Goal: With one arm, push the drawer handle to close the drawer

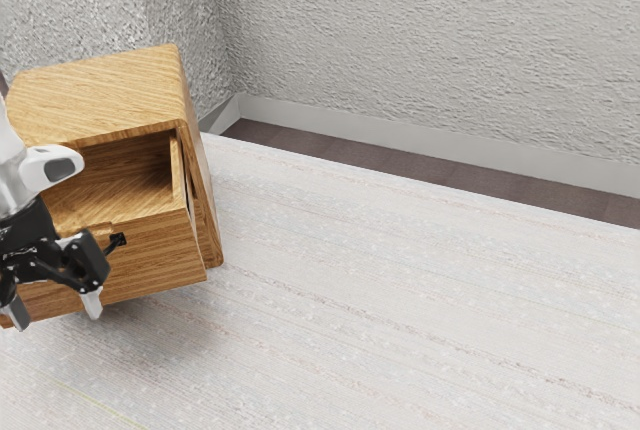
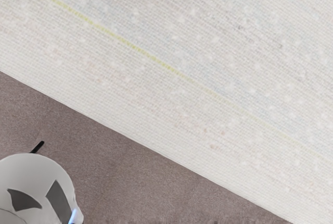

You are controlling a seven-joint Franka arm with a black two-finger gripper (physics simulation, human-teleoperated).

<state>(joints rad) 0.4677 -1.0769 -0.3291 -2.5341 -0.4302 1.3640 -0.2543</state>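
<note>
In the exterior view my gripper (image 1: pixel 54 311) hangs at the left edge in front of the drawer, fingers pointing down and spread well apart, nothing seen between them. The wooden drawer (image 1: pixel 162 259) stands pulled out of its cabinet (image 1: pixel 100 95), its inside showing from above. A small black piece of the drawer handle (image 1: pixel 118 240) shows just beside the gripper's black body, which covers the rest of the front there. Whether gripper and handle touch, I cannot tell.
The cabinet stands near the textured wall (image 1: pixel 420 40) on a pale striped surface (image 1: pixel 400 290). In the wrist view, that pale surface (image 2: pixel 171 36) borders a brown floor (image 2: pixel 130 166), with the white rounded arm base (image 2: pixel 39 177) at a corner.
</note>
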